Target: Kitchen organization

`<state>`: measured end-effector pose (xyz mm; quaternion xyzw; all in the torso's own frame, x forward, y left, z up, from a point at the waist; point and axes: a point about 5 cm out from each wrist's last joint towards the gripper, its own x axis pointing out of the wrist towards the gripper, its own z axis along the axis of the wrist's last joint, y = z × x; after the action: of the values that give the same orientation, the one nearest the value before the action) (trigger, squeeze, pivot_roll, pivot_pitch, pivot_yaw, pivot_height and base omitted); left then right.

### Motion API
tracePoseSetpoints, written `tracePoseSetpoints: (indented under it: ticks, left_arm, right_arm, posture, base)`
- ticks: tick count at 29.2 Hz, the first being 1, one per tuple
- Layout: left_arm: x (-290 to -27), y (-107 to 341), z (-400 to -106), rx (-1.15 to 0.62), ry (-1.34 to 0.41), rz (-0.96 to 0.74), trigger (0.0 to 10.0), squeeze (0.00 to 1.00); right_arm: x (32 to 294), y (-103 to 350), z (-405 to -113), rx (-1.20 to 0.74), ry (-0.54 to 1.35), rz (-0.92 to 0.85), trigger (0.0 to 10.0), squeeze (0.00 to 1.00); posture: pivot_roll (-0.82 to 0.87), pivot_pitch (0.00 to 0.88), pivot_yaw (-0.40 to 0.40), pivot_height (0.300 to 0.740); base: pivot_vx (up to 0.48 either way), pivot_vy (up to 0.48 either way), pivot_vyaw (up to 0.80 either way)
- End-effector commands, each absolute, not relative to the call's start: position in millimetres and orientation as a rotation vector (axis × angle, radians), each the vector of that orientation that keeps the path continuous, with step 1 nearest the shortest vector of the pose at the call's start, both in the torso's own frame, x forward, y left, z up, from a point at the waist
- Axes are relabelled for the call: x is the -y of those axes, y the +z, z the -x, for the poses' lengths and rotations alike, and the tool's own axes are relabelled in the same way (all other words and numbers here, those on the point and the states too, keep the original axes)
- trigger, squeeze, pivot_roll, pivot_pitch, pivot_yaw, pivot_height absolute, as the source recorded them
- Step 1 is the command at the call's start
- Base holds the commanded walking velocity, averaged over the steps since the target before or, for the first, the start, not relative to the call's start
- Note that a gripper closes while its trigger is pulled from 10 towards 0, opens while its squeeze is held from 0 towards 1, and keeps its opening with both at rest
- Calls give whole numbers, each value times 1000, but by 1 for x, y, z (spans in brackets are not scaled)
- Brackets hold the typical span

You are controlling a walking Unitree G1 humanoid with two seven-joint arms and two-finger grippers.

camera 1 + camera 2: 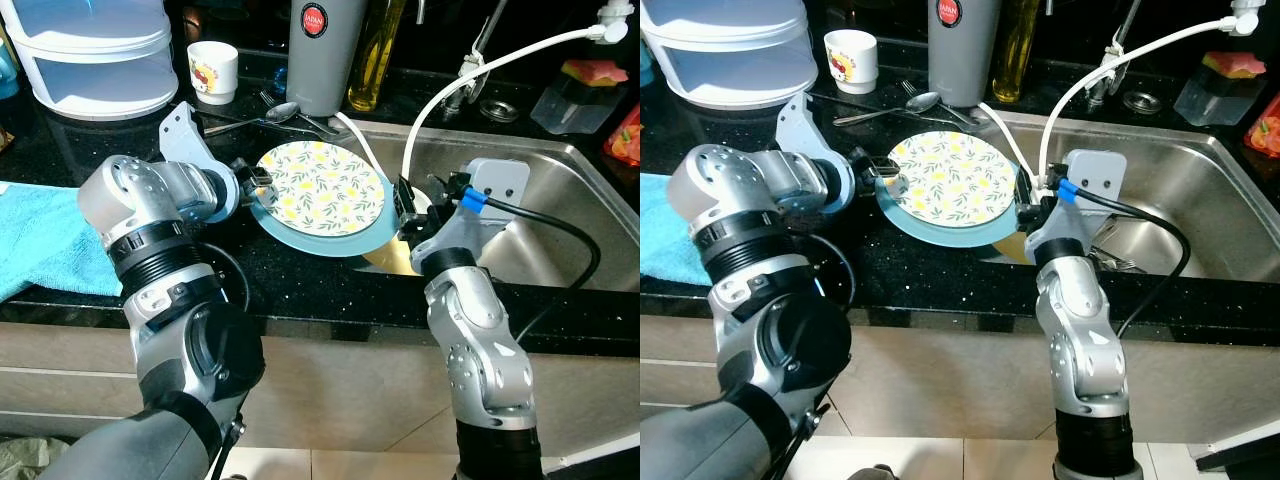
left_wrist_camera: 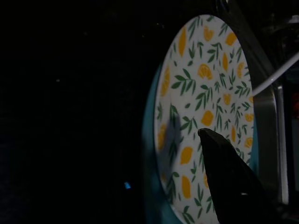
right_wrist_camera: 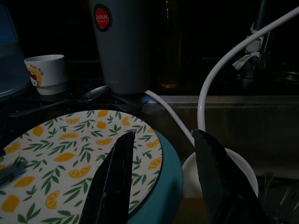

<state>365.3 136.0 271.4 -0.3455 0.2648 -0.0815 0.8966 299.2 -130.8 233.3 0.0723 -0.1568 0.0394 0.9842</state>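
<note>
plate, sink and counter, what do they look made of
Plate: probably glazed ceramic or melamine, smooth with a printed lemon pattern. Sink: brushed stainless steel, silvery with soft reflections. Counter: polished black stone, likely granite, glossy with pale speckles.

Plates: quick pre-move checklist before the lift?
1. Left end effector at lemon plate's left rim: ok.
2. Right end effector at right rim, fingers open: ok.
3. Left grip shut: cannot tell.
4. Lemon plate stacked on blue plate: ok.
5. Stack overhangs sink edge: not ok.
6. White hose close beside right end effector: not ok, snag risk.
</note>
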Motion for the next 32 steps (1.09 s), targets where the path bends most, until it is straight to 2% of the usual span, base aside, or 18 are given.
tracePoseSetpoints:
  ticks: [1,4,5,9,15,18,19,21,22,23,24,26,27,30,32]
  left_arm:
    - [-136,265,-367,-583,-159,716,9647,0]
    - [-137,261,-368,-595,-151,723,9647,0]
    - [-139,261,-370,-575,-151,750,0,0]
    - [-141,263,-371,-561,-155,758,0,0]
    - [-147,278,-374,-444,-160,816,0,0]
    - [-152,298,-377,-298,-186,882,0,0]
    - [-152,298,-377,-298,-186,882,0,0]
    - [-152,320,-376,-181,-258,860,0,0]
    - [-150,335,-373,-102,-306,793,7294,0]
    - [-150,335,-373,-102,-306,793,7294,0]
    - [-147,348,-368,-39,-377,747,10000,0]
    - [-145,356,-365,4,-432,715,10000,0]
    - [-146,365,-359,47,-523,691,10000,0]
    - [-146,365,-359,47,-523,691,10000,0]
    - [-147,366,-357,52,-546,680,10000,0]
  right_arm:
    - [132,231,-298,304,74,-150,10000,0]
    - [132,231,-298,305,74,-149,10000,0]
    - [131,231,-299,306,74,-150,10000,0]
    - [131,231,-298,305,74,-151,10000,0]
    - [131,231,-299,309,75,-152,10000,0]
    - [131,232,-299,313,74,-151,10000,0]
    - [131,232,-299,313,74,-151,10000,0]
    - [131,232,-299,313,75,-151,10000,0]
    - [131,232,-300,313,75,-150,10000,0]
    - [131,232,-300,313,75,-150,10000,0]
    - [132,232,-300,314,74,-151,10000,0]
    - [132,233,-301,315,74,-154,10000,0]
    - [134,233,-303,293,67,-270,10000,0]
    - [134,233,-303,293,67,-270,10000,0]
    - [136,233,-305,280,64,-329,10000,0]
  posture:
    - [315,90,-56,740]
    - [315,90,-56,740]
    - [318,88,-54,740]
    - [318,87,-54,740]
    - [317,80,-55,740]
    - [315,73,-59,740]
    - [315,73,-59,740]
    - [314,67,-63,740]
    - [313,64,-66,740]
    - [313,64,-66,740]
    - [313,63,-68,740]
    - [309,59,-69,740]
    - [306,57,-69,740]
    - [306,57,-69,740]
    - [306,57,-69,740]
  base:
    - [0,0,0]
    - [0,0,0]
    - [0,0,0]
    - [0,0,0]
    - [0,0,0]
    - [0,0,0]
    - [0,0,0]
    - [0,0,0]
    - [0,0,0]
    - [0,0,0]
    - [0,0,0]
    - [0,0,0]
    - [0,0,0]
    - [0,0,0]
    - [0,0,0]
